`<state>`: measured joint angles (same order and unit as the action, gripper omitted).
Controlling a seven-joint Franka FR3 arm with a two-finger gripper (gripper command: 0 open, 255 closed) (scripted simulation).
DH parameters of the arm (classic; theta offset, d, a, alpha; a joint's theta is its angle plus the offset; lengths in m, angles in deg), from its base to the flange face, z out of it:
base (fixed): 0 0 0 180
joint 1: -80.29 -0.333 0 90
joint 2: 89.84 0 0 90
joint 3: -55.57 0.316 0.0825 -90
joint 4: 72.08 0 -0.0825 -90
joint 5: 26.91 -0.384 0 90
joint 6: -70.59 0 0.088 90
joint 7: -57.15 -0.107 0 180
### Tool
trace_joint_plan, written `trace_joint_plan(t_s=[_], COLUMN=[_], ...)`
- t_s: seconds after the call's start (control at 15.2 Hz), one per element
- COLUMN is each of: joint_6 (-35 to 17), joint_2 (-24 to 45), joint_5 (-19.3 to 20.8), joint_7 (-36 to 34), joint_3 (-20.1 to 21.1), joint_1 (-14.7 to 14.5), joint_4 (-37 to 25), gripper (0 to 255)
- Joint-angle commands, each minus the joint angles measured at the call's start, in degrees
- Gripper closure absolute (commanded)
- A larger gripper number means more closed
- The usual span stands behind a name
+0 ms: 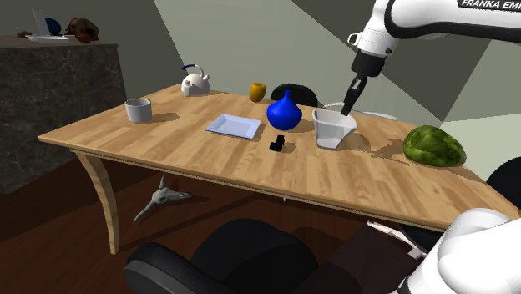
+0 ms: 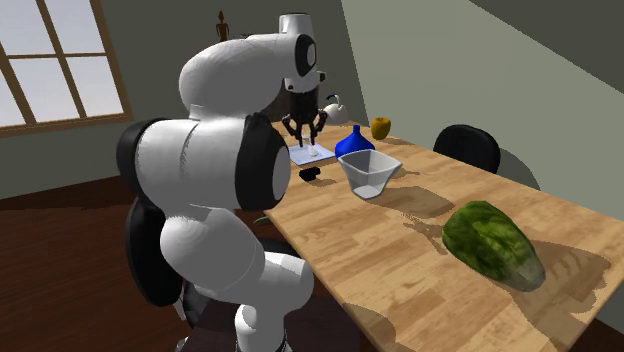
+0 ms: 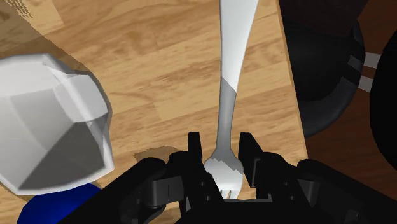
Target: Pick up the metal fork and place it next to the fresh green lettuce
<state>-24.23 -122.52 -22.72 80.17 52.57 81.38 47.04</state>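
Fork [image 3: 230,95] clasped at its tine end by narrow end effector [image 3: 221,147], beside white cup [image 3: 51,121], over wooden table [image 3: 159,57]

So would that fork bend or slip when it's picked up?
Probably stiff: the fork is held as one straight, thin piece above the wooden table. Likely light, being so slim. Its smooth grey surface might slip, and gripped near the tines, the long handle could tip downward.
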Motion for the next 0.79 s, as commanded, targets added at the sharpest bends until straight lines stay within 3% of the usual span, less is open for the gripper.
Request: trace_joint_plan(t_s=[0.0,0.73], joint_6=[0.3,2.1], joint_2=[-1.1,-5.8], joint_5=[0.6,6.3], joint_7=[2.0,16.6], joint_3=[-1.6,-13.7], joint_1=[0.6,4.8], joint_4=[0.6,2.1], gripper=[255,255])
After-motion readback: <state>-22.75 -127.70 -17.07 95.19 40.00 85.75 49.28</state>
